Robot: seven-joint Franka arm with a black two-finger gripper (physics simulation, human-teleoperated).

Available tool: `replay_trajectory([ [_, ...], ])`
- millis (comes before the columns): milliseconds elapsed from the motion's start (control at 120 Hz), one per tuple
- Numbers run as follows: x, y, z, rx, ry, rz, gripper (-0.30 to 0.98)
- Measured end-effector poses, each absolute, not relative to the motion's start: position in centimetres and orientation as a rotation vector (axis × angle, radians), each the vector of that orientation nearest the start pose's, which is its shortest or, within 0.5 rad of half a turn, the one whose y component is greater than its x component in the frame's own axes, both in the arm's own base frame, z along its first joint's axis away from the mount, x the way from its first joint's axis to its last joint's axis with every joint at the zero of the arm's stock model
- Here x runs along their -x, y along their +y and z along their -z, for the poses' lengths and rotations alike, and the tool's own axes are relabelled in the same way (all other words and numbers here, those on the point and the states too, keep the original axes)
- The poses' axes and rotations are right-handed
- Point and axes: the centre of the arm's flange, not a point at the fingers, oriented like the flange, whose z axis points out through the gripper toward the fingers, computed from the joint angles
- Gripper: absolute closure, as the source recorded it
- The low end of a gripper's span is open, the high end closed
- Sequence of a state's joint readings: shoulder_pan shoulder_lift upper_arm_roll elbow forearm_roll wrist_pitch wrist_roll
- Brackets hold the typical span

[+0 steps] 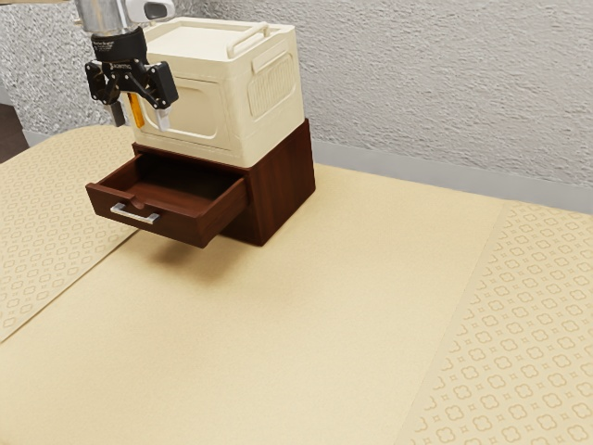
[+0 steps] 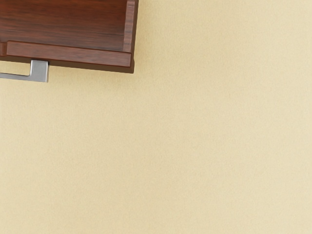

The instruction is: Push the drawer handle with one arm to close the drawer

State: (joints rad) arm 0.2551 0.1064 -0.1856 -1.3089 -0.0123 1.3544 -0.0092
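My gripper [image 1: 141, 117] hangs higher than the drawer, at the upper left of the exterior view, its two fingertips standing apart. An orange strip shows between them; what it is, I cannot tell. Below, the dark red-brown drawer [image 1: 171, 184] juts out of its wooden cabinet [image 1: 281, 181], with bare wood inside. A silver bar handle [image 1: 135, 215] runs across its front, and the gripper is not touching it. In the wrist view, one front corner of the drawer [image 2: 73, 52] appears with an end of the handle [image 2: 39, 71].
A cream storage box [image 1: 269, 88] with a raised handle on its lid rests on top of the cabinet, close behind the gripper. The pale yellow tabletop [image 1: 324, 315] stretches out in front, and a grey textured wall [image 1: 445, 83] stands behind.
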Motion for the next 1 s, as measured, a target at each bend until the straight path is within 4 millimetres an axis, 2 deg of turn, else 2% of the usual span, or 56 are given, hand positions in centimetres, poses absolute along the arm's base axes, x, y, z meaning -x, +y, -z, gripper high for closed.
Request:
replay_trajectory([
  [508,-56.1,4.4,-66.9,3.168,-0.121,-0.093,0.0],
  [533,-55.7,4.2,-68.2,3.165,-0.119,-0.054,0.0],
  [583,-54.0,3.4,-74.1,3.158,-0.102,0.123,0.0],
  [617,-52.8,2.2,-76.8,3.159,-0.07,0.2,0.0],
  [658,-51.9,0.3,-78.5,3.171,-0.021,0.238,0.0],
  [717,-51.3,-2.3,-79.0,3.187,0.025,0.229,0.0],
  [792,-51.3,-4.1,-78.0,3.196,0.033,0.165,0.0],
  [867,-50.9,-3.9,-75.2,3.183,-0.035,0.04,0.01],
  [925,-47.2,-2.7,-71.1,3.119,-0.148,-0.071,0.06],
  [1000,-41.1,-2.8,-66.0,3.044,-0.213,-0.11,0.19],
])
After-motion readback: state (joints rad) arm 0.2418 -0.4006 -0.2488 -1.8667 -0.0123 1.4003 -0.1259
